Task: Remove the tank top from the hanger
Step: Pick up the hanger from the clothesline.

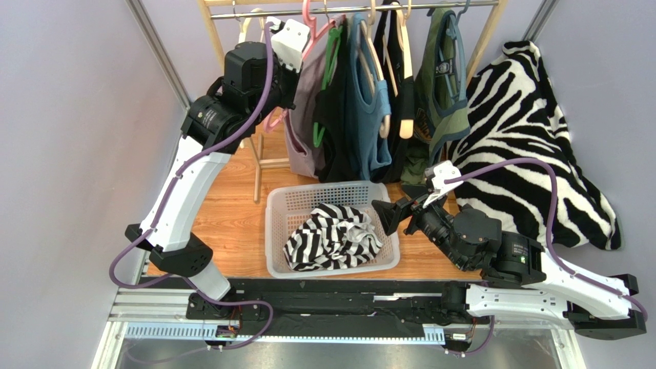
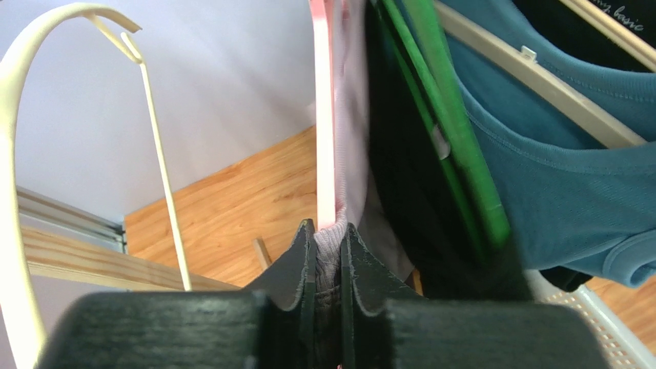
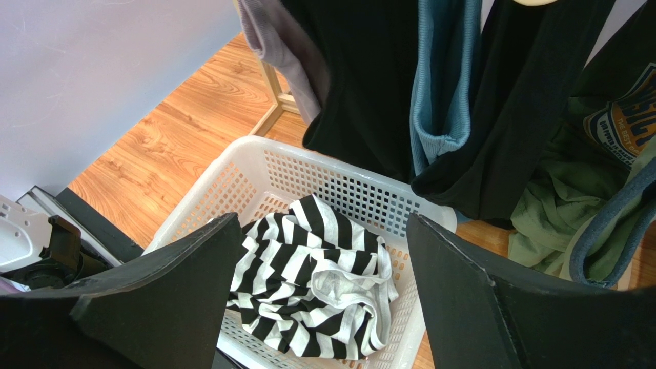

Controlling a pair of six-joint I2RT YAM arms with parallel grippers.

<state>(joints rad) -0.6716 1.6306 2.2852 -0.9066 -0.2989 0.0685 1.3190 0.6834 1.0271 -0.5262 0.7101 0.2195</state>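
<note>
The mauve ribbed tank top (image 1: pixel 300 123) hangs on a pink hanger (image 1: pixel 316 34) at the left end of the rail. My left gripper (image 2: pixel 329 234) is raised to it and shut on a fold of the tank top's (image 2: pixel 356 154) strap, right below the pink hanger arm (image 2: pixel 325 115). In the top view the left gripper (image 1: pixel 295 73) sits against the garment's shoulder. My right gripper (image 3: pixel 322 221) hangs open and holds nothing, low above the white basket (image 3: pixel 254 154). From above, the right gripper (image 1: pixel 385 214) is at the basket's right rim.
The white basket (image 1: pixel 281 231) holds a crumpled black-and-white striped garment (image 1: pixel 331 234). A black top on a green hanger (image 2: pixel 454 115), a teal top (image 1: pixel 369 100) and an olive garment (image 1: pixel 443 84) hang to the right. A zebra-print cloth (image 1: pixel 531 138) drapes at far right. An empty cream hanger (image 2: pixel 15 154) hangs left.
</note>
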